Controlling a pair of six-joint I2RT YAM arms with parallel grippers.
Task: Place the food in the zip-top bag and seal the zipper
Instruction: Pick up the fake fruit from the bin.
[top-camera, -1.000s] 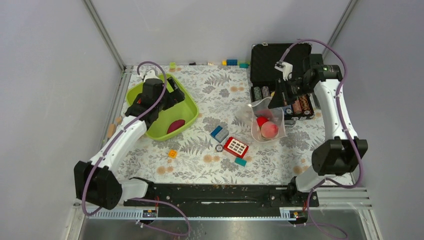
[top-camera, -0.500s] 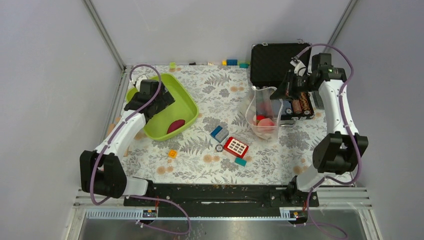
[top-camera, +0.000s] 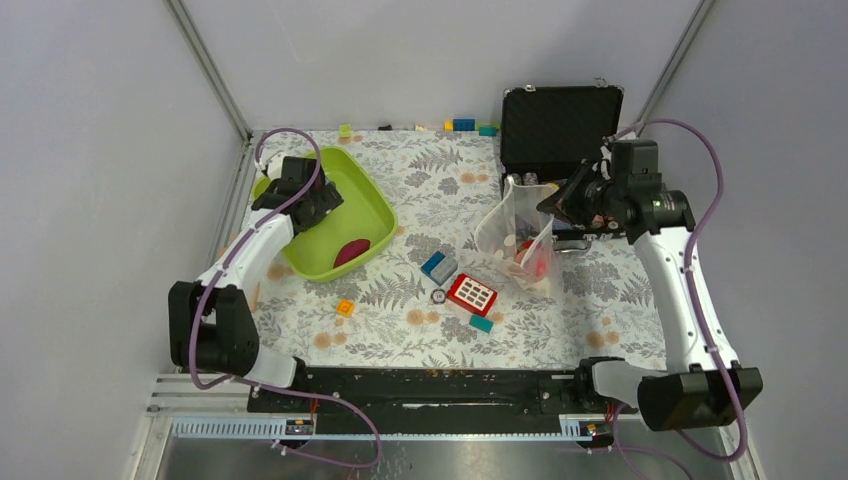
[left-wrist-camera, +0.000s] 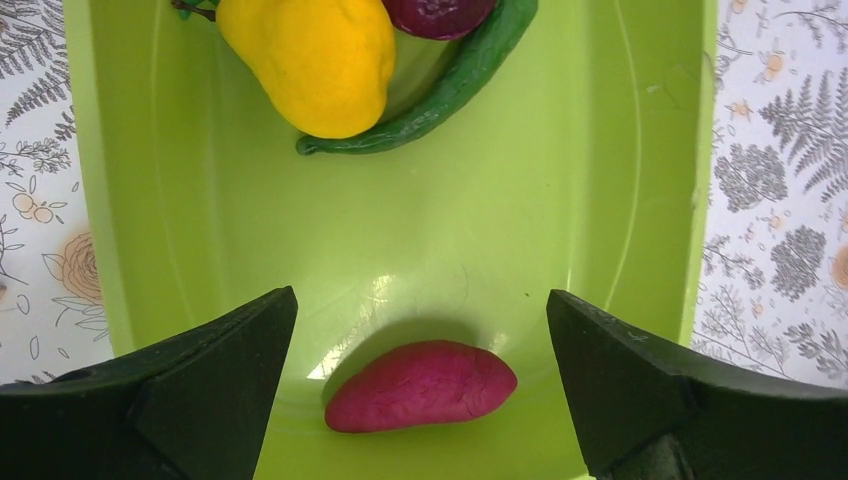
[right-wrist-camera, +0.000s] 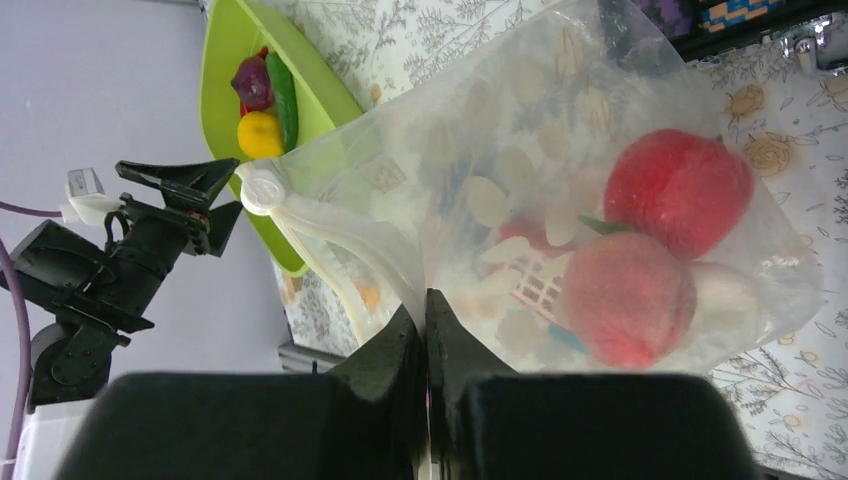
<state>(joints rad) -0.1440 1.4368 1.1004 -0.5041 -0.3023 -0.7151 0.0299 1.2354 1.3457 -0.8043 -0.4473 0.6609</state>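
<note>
Here, grey walls (top-camera: 420, 60) enclose a fern-print tablecloth (top-camera: 432, 185).

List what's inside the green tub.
In the green tub: yellow lemon, green pod, dark purple piece cut off by the frame, magenta piece. The tub's near corners are hidden behind the open left gripper.

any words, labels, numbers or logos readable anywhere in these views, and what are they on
No text can be read in any view.
red tile: a white grid only, no legible marks.
zip-top bag: pale printed shapes, no letters.
small round disc: too small to read.
green tub: no marking visible.
</note>
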